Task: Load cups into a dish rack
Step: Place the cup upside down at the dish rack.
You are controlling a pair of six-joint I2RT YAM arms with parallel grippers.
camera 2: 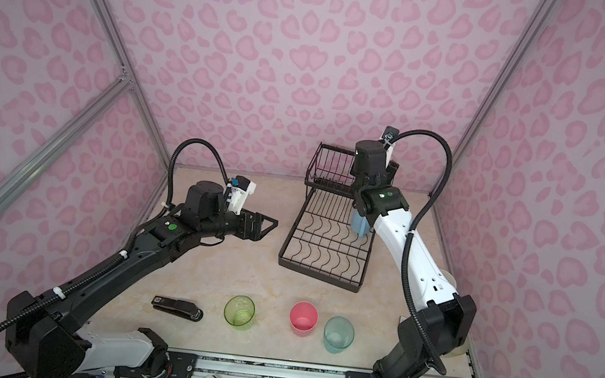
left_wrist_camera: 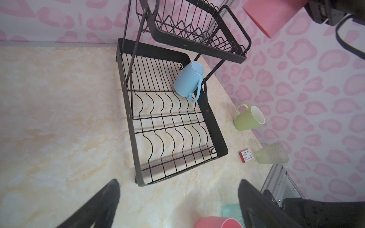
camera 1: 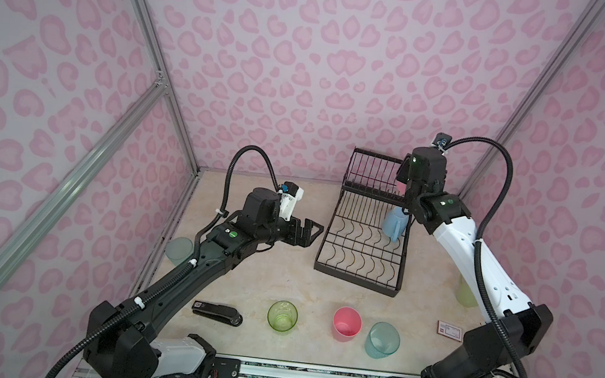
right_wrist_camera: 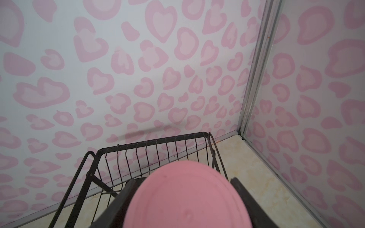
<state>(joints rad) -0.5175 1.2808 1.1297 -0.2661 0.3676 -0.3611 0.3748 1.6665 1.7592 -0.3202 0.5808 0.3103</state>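
At your far left, the grey-blue tumbler (camera 1: 179, 250) waits on the tabletop (camera 1: 274, 280) beside the left arm. Your left hand (camera 1: 309, 234) hovers released and empty just beside the dish rack (left_wrist_camera: 214, 126). Along the near edge the green tumbler (camera 1: 282, 315), a pink tumbler (camera 1: 346, 323) and the teal tumbler (camera 1: 383, 340) stand upright, not yet loaded. Only the light blue mug (left_wrist_camera: 188, 81) is in the rack, lying tilted on the lower grid against its right rim. Above it, your right hand (right_wrist_camera: 182, 182) is grasping the second pink tumbler (right_wrist_camera: 183, 203), base toward the wrist camera, raised by the right end of the upper basket (left_wrist_camera: 197, 46). This looks like the placing step. Next you probably need to bring the tumbler down inside the basket wires before letting go, so it doesn't tip out. The pale green mug (left_wrist_camera: 247, 118) and the yellowish tumbler (left_wrist_camera: 271, 154) wait on the tabletop to the right of the rack.
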